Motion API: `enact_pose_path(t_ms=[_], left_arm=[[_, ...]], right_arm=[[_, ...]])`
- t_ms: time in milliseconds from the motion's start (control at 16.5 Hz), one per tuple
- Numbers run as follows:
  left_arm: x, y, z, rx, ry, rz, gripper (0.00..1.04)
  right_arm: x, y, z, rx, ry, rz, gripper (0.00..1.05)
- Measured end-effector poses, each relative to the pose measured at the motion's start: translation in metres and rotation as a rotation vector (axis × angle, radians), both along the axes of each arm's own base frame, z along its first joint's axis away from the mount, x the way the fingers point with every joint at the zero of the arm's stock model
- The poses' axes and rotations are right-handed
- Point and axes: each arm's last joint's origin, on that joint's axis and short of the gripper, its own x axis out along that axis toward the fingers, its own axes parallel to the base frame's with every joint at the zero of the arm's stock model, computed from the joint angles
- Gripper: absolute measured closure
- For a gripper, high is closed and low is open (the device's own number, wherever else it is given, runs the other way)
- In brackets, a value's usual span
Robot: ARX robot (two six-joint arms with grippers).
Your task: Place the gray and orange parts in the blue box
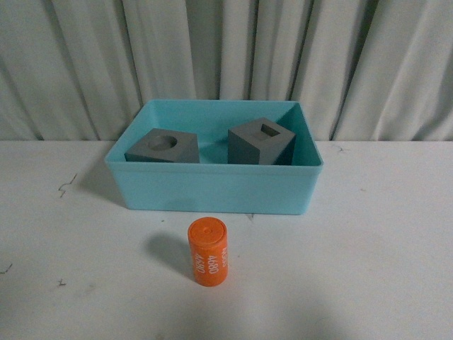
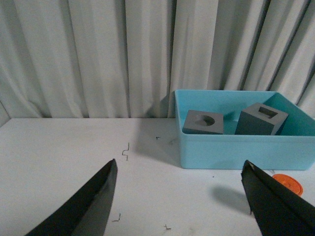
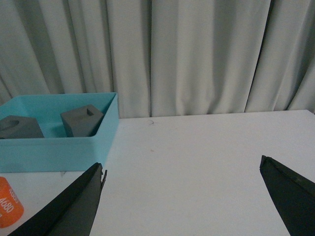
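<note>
Orange cylinder (image 1: pixel 207 252), just before the blue box (image 1: pixel 212 190), looks rigid, light, smooth; I'd pinch its sides mid-height; my left end effector (image 2: pixel 178 167) and right end effector (image 3: pixel 182 164) gape empty.

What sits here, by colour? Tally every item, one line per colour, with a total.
Blue: 1, the box.
Gray: 2, the round-recess cube and the slotted cube, both in the box.
Orange: 1, the cylinder, outside it.
Total: 4.
</note>
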Motion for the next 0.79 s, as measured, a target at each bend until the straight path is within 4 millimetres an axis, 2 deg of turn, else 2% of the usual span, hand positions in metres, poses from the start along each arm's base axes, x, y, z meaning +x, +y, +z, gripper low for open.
enact_pose_path(t_ms=[121,182,243,304,364,425,547,668,790], left_arm=[[0.0,0.0,0.0,0.001,0.0,0.0,0.05],[0.0,0.0,0.0,0.001,0.001,0.0,0.07],[0.0,0.0,0.0,0.0,-0.001,-0.002,0.07],[0.0,0.0,0.0,0.0,0.0,0.001,0.07],[0.0,0.0,0.0,0.0,0.0,0.0,0.07],[0.0,0.0,0.0,0.0,0.0,0.0,0.07],[0.0,0.0,0.0,0.0,0.0,0.0,0.07],[0.0,0.0,0.0,0.0,0.0,0.0,0.07],[0.0,0.0,0.0,0.001,0.0,0.0,0.07]], right_arm=[[0.0,0.0,0.0,0.0,0.001,0.0,0.06],[-0.001,0.0,-0.002,0.05,0.199,-0.069,0.06],[0.009,-0.006,0.0,0.146,0.389,-0.156,0.06],[0.02,-0.017,0.005,0.229,0.39,-0.191,0.06],[0.037,-0.028,0.017,0.251,0.345,-0.151,0.06],[0.089,-0.029,0.04,0.117,0.388,0.235,0.06],[0.097,-0.02,0.025,0.077,0.528,0.418,0.06],[0.103,-0.006,0.006,0.018,0.694,0.698,0.06],[0.126,0.007,0.009,-0.169,0.666,0.846,0.06]])
